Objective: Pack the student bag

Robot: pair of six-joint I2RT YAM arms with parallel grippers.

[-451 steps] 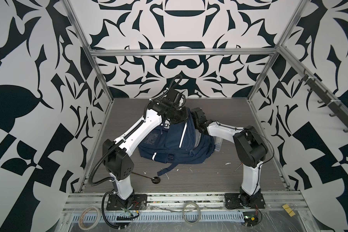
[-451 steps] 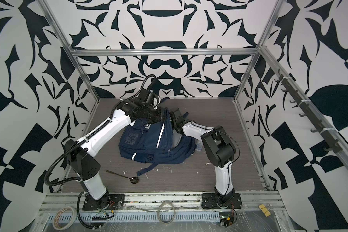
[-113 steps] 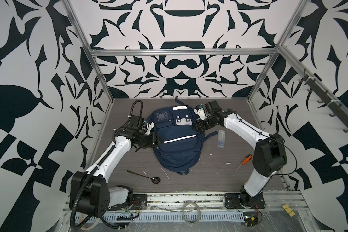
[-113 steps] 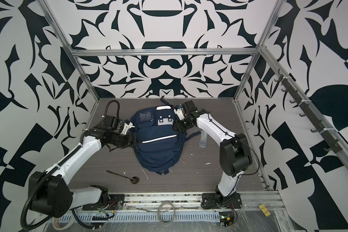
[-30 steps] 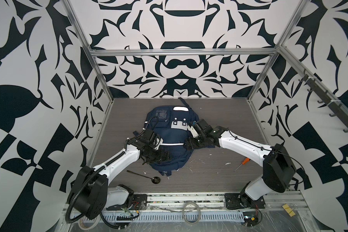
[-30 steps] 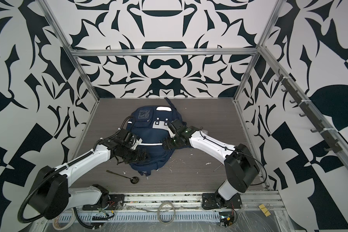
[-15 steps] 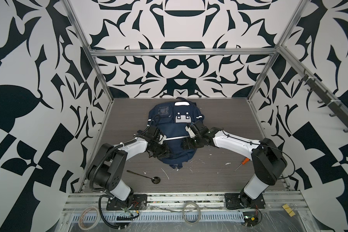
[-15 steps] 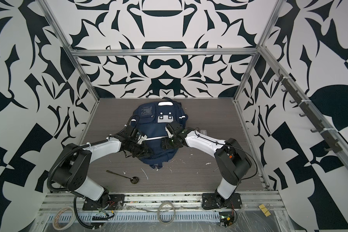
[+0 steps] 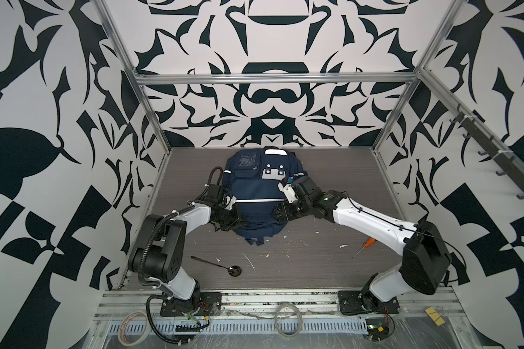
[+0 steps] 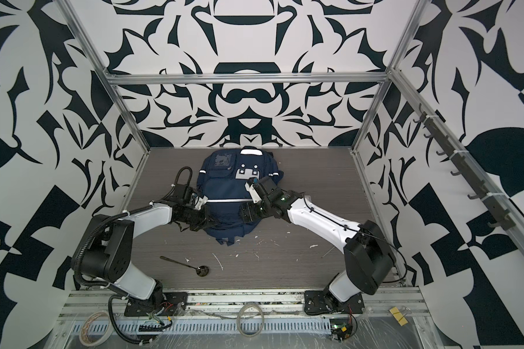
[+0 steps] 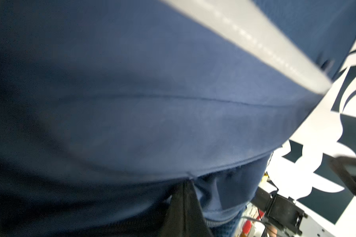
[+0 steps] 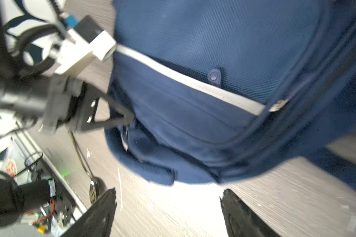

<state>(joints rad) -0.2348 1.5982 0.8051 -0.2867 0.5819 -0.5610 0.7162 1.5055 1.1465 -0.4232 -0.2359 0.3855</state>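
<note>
Student bag [image 9: 259,193], navy, white-striped, lies flat; left tool [image 9: 240,219] closed at its edge, right tool [image 9: 277,212] apart; spoon [image 9: 214,262] nearer.

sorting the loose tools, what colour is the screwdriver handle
Orange. The screwdriver handle shows best in a top view.

You will find no text or number that can be read in these views. The bag [image 9: 256,193] has a pocket [image 9: 245,159] with a pale print on it in both top views, too small to read. In the right wrist view, an orange-and-white label [image 12: 10,166] is only a blur.
</note>
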